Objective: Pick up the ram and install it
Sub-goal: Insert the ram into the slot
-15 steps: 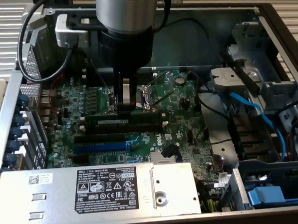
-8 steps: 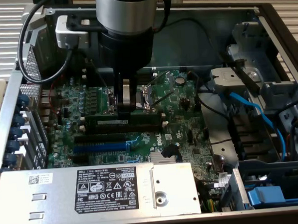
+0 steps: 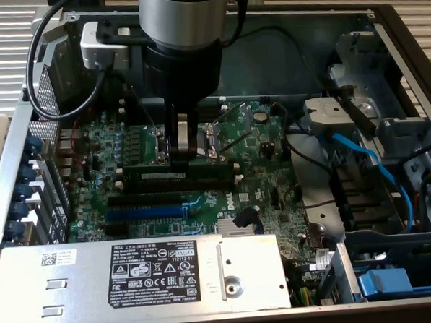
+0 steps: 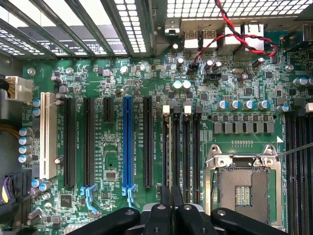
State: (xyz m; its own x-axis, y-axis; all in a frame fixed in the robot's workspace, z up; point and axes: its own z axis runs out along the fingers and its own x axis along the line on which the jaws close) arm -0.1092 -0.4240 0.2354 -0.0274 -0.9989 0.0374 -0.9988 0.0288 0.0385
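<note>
Hand [image 3: 186, 157] pinched tight on ram [image 3: 151, 173] mid-length; ram edge-up directly beneath the fingers

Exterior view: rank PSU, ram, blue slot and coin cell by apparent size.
1. PSU: largest by far, though it probably sits nearer the camera.
2. ram: longer than the slot, similar thickness.
3. blue slot
4. coin cell: smallest.

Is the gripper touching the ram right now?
Touching. In the exterior view the gripper fingertips straddle the ram at its top edge, no gap visible.
</note>
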